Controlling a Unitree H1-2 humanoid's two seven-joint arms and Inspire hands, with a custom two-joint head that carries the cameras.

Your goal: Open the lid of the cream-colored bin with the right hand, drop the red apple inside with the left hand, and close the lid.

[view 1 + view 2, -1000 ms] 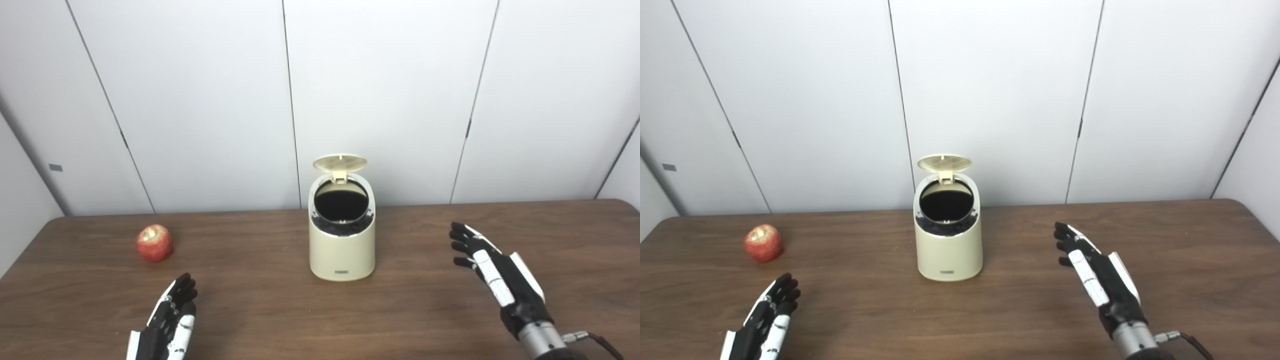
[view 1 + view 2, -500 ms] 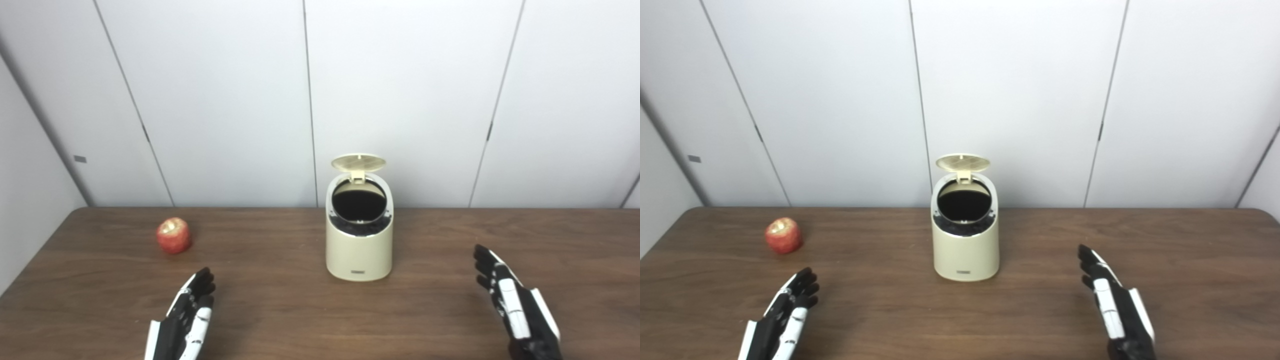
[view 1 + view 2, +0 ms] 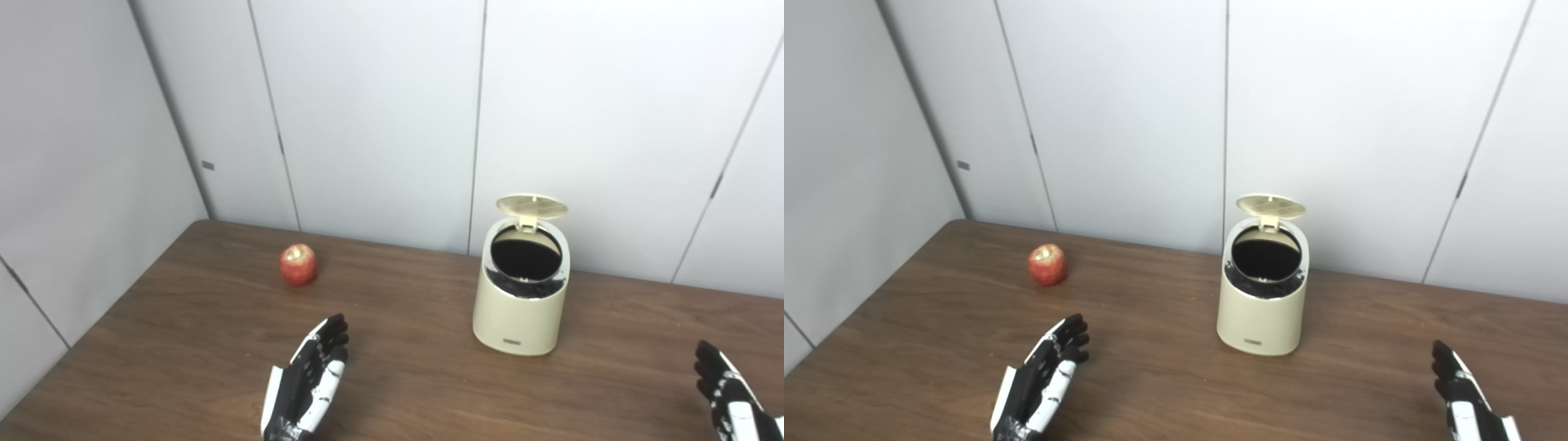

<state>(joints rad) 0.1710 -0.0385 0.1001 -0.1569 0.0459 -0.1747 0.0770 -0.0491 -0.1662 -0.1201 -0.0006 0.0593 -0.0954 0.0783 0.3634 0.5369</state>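
Apple on the surface, bin open, both hands empty.
The apple (image 3: 298,264) sits far left on the surface (image 3: 184,318); the left hand (image 3: 309,380) hovers near it, fingers spread. The bin (image 3: 519,303) stands with lid (image 3: 531,206) up. Right hand (image 3: 1467,401), fingers apart, holds nothing.

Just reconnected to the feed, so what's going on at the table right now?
Nothing is being held. The cream bin stands with its lid flipped up. The red apple sits on the table, apart from the bin. The left robot hand is open, short of the apple. The right robot hand is open, off to the bin's side.
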